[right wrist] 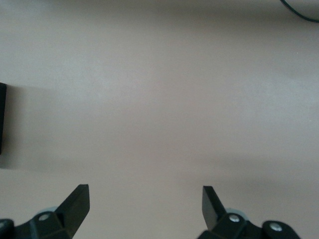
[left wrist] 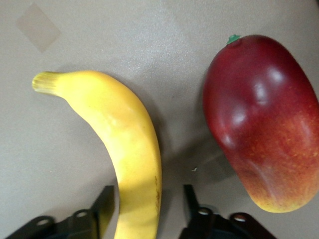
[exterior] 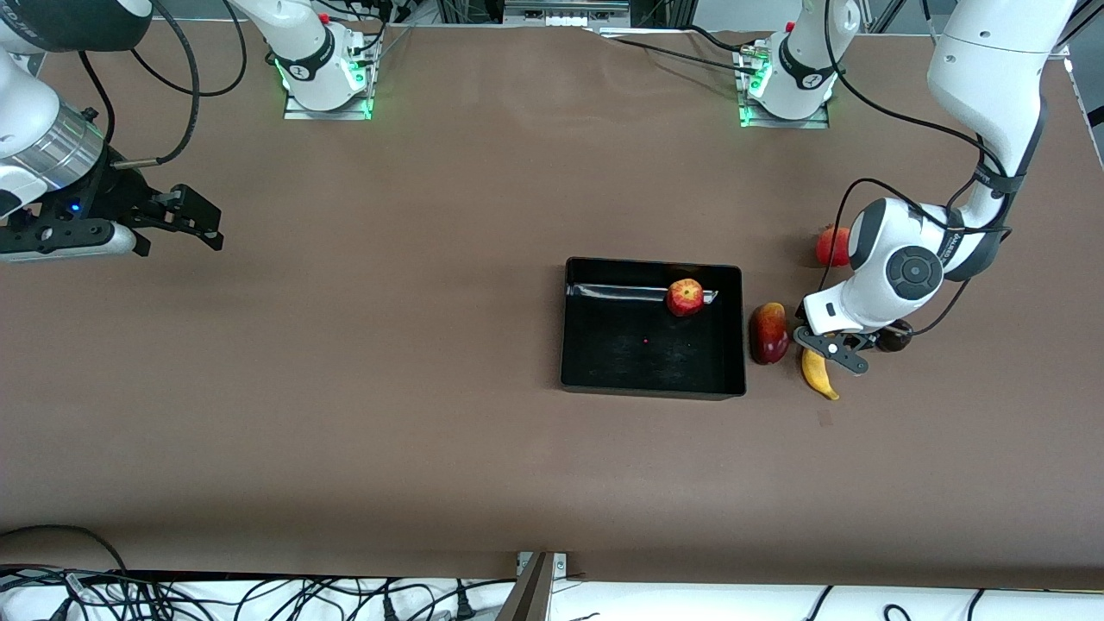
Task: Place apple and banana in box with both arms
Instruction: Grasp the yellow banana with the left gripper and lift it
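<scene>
One apple [exterior: 685, 297], one banana [exterior: 818, 373]

Mango [exterior: 768, 333], red round fruit [exterior: 831, 246], dark fruit [exterior: 895, 336] on table [exterior: 345, 388].

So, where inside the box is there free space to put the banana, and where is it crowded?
Inside the box the apple sits near the wall farthest from the front camera; the floor nearer that camera is bare. Crowded: beside the box, where the mango, the banana and the left hand sit close together, its open fingers either side of the banana. The right hand waits open.
</scene>
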